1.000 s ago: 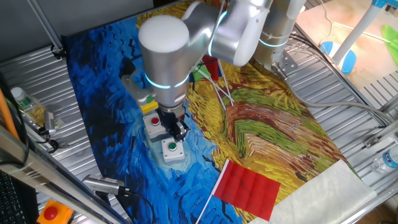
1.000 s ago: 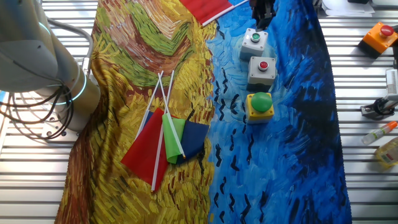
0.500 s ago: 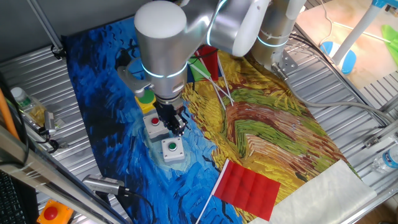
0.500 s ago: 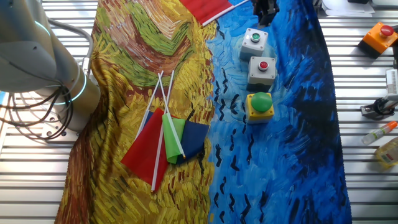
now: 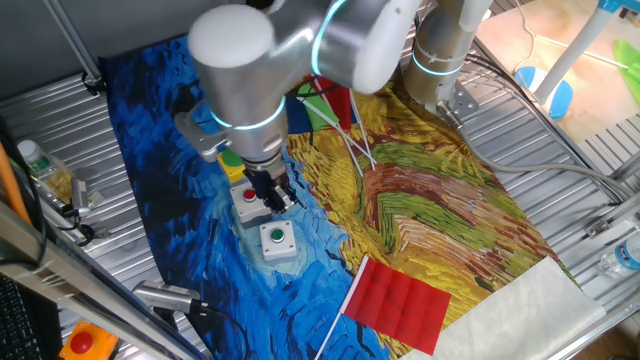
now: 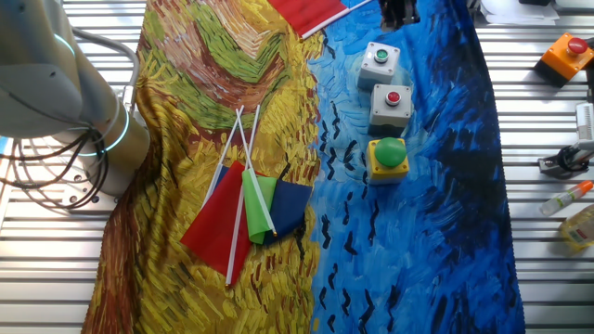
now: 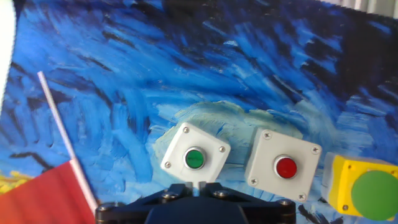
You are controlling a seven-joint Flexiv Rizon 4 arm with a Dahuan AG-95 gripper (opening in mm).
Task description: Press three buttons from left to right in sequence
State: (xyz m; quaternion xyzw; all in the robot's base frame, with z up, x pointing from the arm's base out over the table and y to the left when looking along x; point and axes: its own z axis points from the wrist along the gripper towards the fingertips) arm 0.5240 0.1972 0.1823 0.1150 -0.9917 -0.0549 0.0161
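Three button boxes stand in a row on the blue part of the painted cloth. The yellow box with the big green dome is half hidden behind my arm in one fixed view. The grey box with the red button is in the middle. The grey box with the small green button is at the end. My gripper hangs above the cloth next to the red and small green boxes, touching nothing. In the hand view the fingertips are shut, with only a thin slit between them, just short of the small green button box.
A red flag lies near the small green box. A bunch of coloured flags lies on the yellow part of the cloth. An orange box with a red button and bottles sit on the metal table beside the cloth.
My gripper has lifted a little away from the small green button box. The boxes have not moved.
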